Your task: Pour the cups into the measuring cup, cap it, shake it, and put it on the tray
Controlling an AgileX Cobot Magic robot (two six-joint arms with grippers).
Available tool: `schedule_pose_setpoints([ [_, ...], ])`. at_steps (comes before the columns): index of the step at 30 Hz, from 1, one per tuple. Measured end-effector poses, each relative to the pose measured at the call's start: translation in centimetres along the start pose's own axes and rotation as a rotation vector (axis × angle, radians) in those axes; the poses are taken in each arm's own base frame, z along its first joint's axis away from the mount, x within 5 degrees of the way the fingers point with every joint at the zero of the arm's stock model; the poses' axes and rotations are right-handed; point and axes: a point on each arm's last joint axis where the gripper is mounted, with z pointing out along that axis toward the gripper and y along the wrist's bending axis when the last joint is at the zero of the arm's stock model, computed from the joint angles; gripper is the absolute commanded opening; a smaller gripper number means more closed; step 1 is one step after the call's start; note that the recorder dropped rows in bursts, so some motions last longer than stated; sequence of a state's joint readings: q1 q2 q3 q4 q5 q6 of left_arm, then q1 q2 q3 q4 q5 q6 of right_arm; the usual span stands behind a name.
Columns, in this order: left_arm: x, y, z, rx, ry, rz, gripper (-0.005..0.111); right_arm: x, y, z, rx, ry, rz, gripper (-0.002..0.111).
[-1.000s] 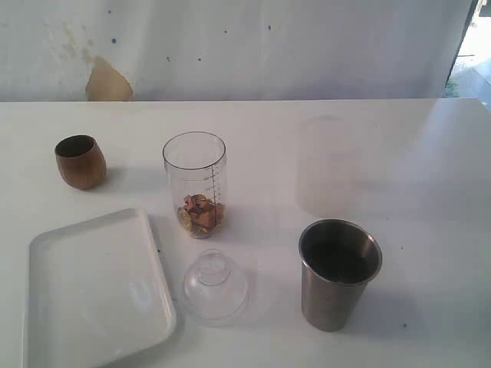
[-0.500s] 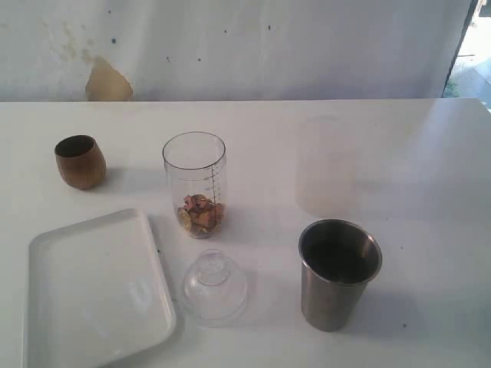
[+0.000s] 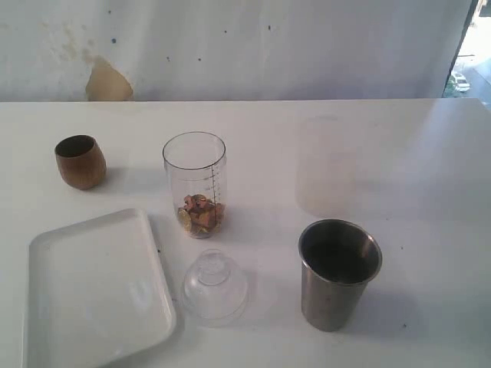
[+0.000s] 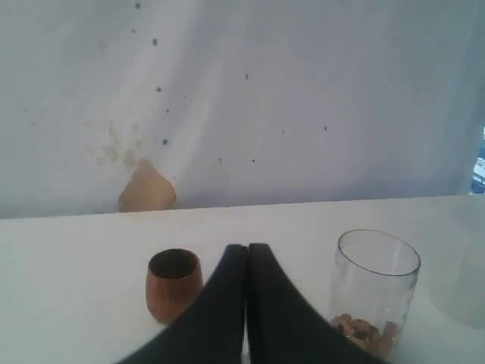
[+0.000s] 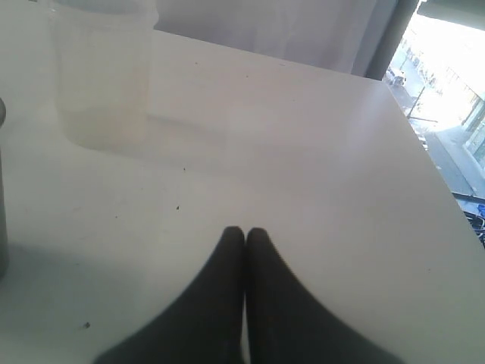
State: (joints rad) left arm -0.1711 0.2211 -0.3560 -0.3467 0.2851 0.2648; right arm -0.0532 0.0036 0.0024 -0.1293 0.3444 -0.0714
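The clear measuring cup [image 3: 195, 184] stands upright mid-table with brown bits in its bottom; it also shows in the left wrist view [image 4: 377, 292]. The brown wooden cup [image 3: 80, 162] [image 4: 173, 284] sits to its left. The steel tumbler [image 3: 337, 272] stands at the front right, and the frosted plastic cup [image 3: 326, 165] [image 5: 102, 72] behind it. The dome cap [image 3: 214, 285] rests on the table in front of the measuring cup, beside the white tray [image 3: 96, 287]. My left gripper [image 4: 246, 249] and right gripper [image 5: 244, 232] are both shut and empty, outside the exterior view.
A white wall with a tan stain [image 3: 107, 80] runs behind the table [image 3: 430, 169]. The table's right edge [image 5: 436, 171] lies near the right gripper, with a window beyond it.
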Motion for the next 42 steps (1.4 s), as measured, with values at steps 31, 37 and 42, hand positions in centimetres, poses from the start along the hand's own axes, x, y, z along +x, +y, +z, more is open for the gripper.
schedule_pose_setpoints([
  [31,9.9,2.9,-0.6,-0.341,0.080,0.105,0.001,0.0,0.0,0.0,0.000,0.000,0.000,0.000],
  [37,9.9,2.9,-0.6,-0.341,0.079,0.103,0.001,0.0,0.0,0.0,0.000,0.000,0.000,0.000],
  [42,9.9,2.9,-0.6,-0.341,0.079,0.103,0.001,0.0,0.0,0.0,0.000,0.000,0.000,0.000],
])
